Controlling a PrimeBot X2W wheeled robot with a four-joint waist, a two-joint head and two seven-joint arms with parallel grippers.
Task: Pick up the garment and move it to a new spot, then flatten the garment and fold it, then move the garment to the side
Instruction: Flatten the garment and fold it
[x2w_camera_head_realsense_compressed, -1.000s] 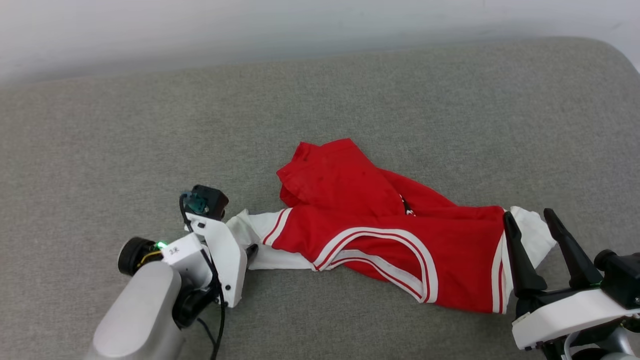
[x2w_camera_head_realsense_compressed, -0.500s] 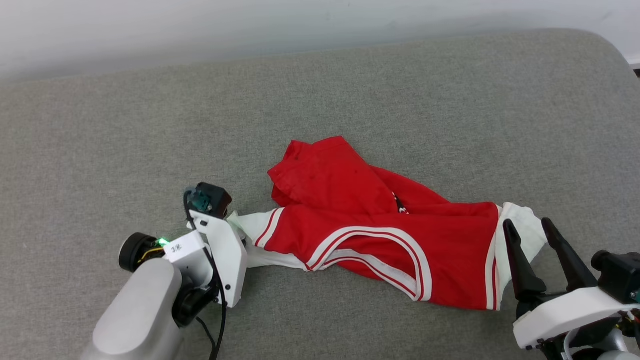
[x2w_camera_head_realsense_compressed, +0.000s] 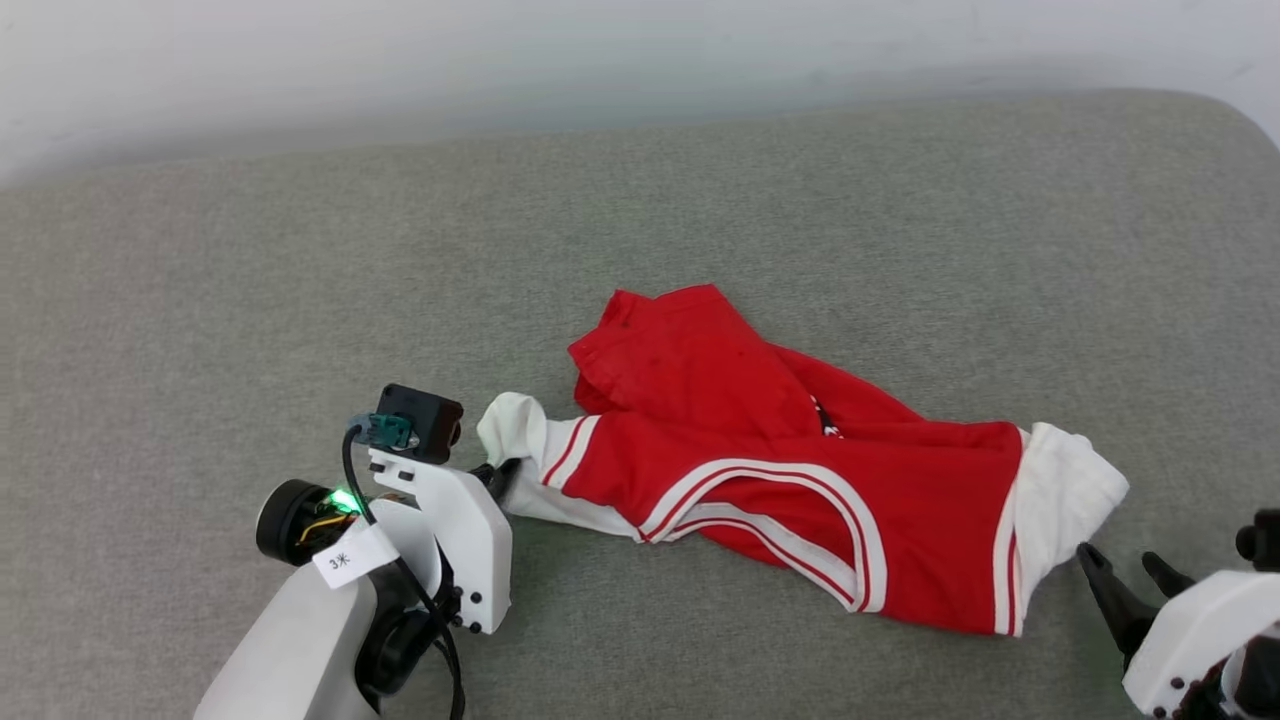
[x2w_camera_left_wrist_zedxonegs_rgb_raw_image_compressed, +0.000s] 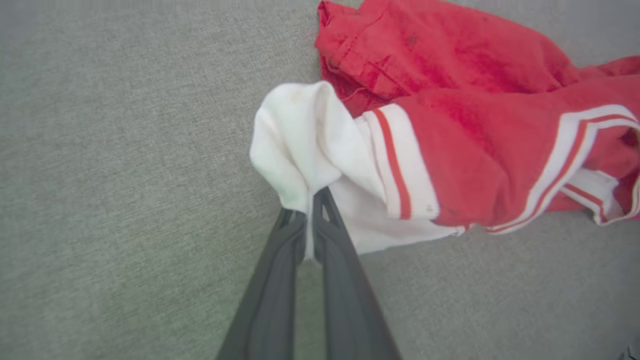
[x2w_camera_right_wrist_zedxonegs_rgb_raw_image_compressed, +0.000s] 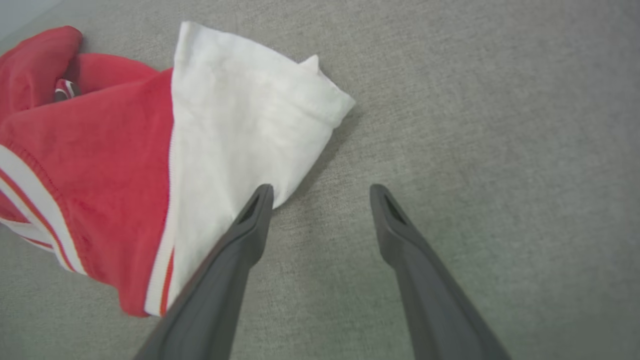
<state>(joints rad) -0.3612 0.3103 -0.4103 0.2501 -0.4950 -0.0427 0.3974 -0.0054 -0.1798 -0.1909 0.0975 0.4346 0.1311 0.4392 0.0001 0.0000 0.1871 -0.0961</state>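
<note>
1. Looking down, I see the grey cushion (x2w_camera_head_realsense_compressed: 640, 250) spreading out on every side of the garment (x2w_camera_head_realsense_compressed: 800, 500).
2. The garment lies crumpled flat on it, red through the middle and white at both ends.
3. My left gripper (x2w_camera_left_wrist_zedxonegs_rgb_raw_image_compressed: 311, 210) is at the garment's left end, its fingers pinched together on the white cloth, which bunches up above them.
4. My right gripper (x2w_camera_right_wrist_zedxonegs_rgb_raw_image_compressed: 321, 190) sits just off the garment's right end, fingers spread apart. I cannot tell whether one tip touches the white edge.
</note>
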